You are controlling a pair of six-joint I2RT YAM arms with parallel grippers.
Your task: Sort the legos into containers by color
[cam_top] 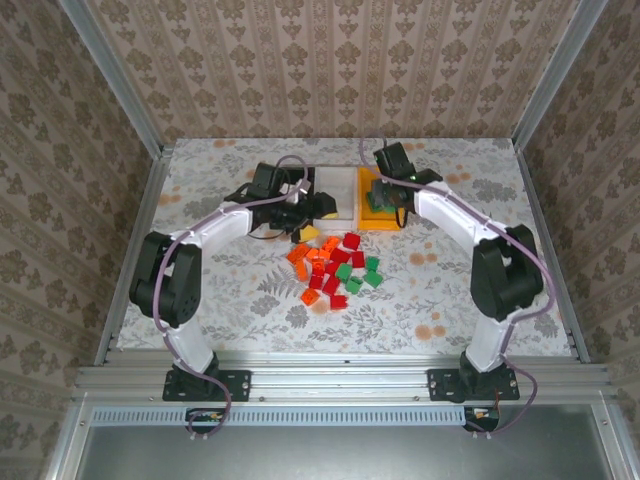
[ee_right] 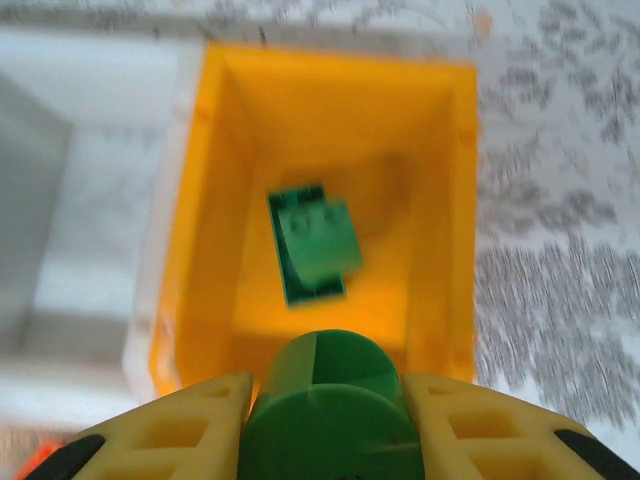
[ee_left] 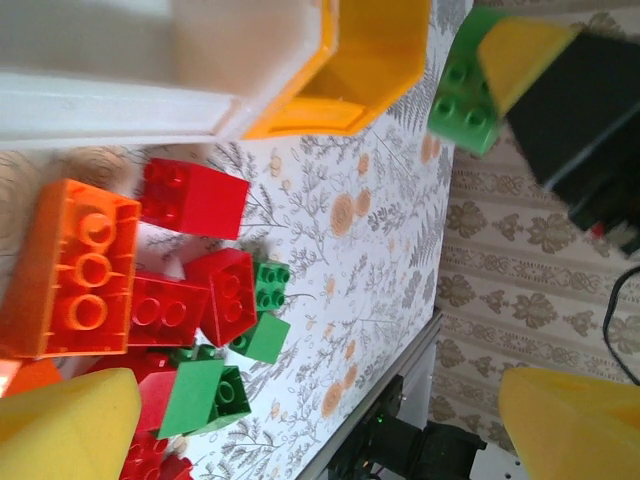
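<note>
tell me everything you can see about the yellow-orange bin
The yellow-orange bin is a small open rectangular container, smooth plastic by its look, upright on the patterned table. Its left wall sits against the white bin. Two green legos, blurred, lie inside. The right gripper hangs over its near end, shut on a third green lego.

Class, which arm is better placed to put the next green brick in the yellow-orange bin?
Right: the right gripper holds a green brick over the yellow-orange bin, where two other green bricks lie.
</note>
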